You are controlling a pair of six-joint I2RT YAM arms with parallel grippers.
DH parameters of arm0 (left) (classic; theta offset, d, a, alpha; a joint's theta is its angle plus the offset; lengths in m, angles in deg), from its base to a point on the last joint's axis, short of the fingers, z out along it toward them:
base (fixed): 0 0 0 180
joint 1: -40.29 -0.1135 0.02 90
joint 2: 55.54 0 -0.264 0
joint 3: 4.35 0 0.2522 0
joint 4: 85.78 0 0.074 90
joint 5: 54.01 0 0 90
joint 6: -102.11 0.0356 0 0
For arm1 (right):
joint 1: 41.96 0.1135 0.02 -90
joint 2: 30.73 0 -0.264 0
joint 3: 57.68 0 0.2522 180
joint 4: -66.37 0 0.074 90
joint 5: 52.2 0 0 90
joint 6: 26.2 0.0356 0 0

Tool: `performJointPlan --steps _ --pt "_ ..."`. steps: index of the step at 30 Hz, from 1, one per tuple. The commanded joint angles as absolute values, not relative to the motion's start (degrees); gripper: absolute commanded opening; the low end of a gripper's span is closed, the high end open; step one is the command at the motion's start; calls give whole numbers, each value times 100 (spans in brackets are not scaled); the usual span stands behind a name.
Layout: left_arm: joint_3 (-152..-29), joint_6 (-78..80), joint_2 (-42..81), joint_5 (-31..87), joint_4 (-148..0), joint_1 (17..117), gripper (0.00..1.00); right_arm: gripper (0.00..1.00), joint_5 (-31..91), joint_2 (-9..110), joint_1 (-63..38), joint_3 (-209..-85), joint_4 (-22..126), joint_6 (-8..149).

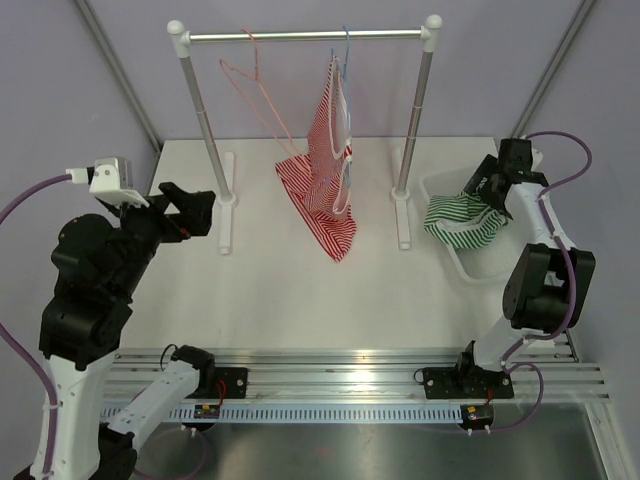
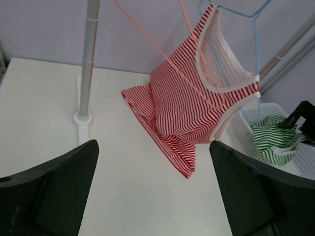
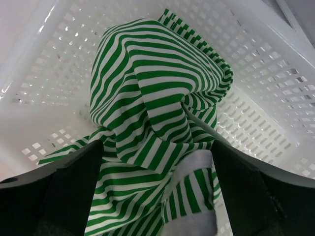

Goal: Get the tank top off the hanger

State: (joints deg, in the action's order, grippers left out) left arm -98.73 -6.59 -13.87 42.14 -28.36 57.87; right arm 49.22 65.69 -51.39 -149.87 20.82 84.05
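A red-and-white striped tank top (image 1: 325, 170) (image 2: 197, 98) hangs from a blue hanger (image 1: 345, 50) (image 2: 246, 19) on the rail, and its lower hem touches the table. A pink hanger (image 1: 255, 85) (image 2: 147, 34) hangs beside it, and one arm of it runs into the cloth. My left gripper (image 1: 200, 212) (image 2: 153, 145) is open, left of the top and apart from it. My right gripper (image 1: 478, 192) (image 3: 157, 145) is open over a green-striped tank top (image 1: 460, 215) (image 3: 147, 98), which lies bunched in the white basket (image 1: 470, 265) (image 3: 256, 73) between the spread fingers.
The clothes rack's rail (image 1: 300, 36) rests on two posts with white feet on the table, the left post (image 1: 205, 130) (image 2: 88, 59) close to my left gripper. The basket (image 2: 305, 162) stands at the table's right edge, just past the right post (image 1: 412, 120).
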Motion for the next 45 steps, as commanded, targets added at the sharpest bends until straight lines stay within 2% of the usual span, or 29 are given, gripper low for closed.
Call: performJointPlan --steps 1,4,9,12,14,15,18,21,27,33,37,40,41,45 --pt "-10142 -1056 -897 3275 -3193 5856 99 99 5143 6024 -5145 -15344 2019 8472" --pt "-10379 -1267 -616 3299 -3448 6312 99 99 4880 5489 -5137 -15380 1869 8437" --pt "-11240 -996 535 4818 -3405 7885 99 100 4150 4285 -5110 -15011 1939 8446" --pt "-12258 -653 1562 5925 -3063 8694 99 99 3352 3731 -5110 -14818 1895 8455" --pt "-13137 -442 2116 6618 -2781 9089 99 100 2316 3353 -5110 -14607 2035 8542" --pt "-13366 -381 2606 6787 -2737 9152 99 100 1677 3238 -5110 -14519 2097 8586" --pt "-14167 -257 3389 7211 -2754 9214 99 100 1066 2790 -5101 -14088 2439 8858" --pt "-14791 -64 4015 7299 -2903 9223 99 100 1081 2412 -5084 -13886 2431 8929" --pt "-15293 568 4894 7782 -3527 9206 98 99 871 1805 -4725 -13666 2379 9105" --pt "-15381 675 5370 7853 -3835 9013 84 99 748 1445 -4478 -13560 2247 9175" --pt "-15434 508 5599 7493 -3879 8714 79 100 678 1277 -4425 -13525 2194 9210" --pt "-15478 490 5783 7264 -3976 8582 64 100 651 1233 -4416 -13464 2211 9210" --pt "-15486 542 5836 7264 -4080 8581 52 100 669 1242 -4416 -13428 2255 9202" --pt "-15530 543 5942 7158 -4169 8564 36 100 669 1382 -4407 -13367 2264 9202"
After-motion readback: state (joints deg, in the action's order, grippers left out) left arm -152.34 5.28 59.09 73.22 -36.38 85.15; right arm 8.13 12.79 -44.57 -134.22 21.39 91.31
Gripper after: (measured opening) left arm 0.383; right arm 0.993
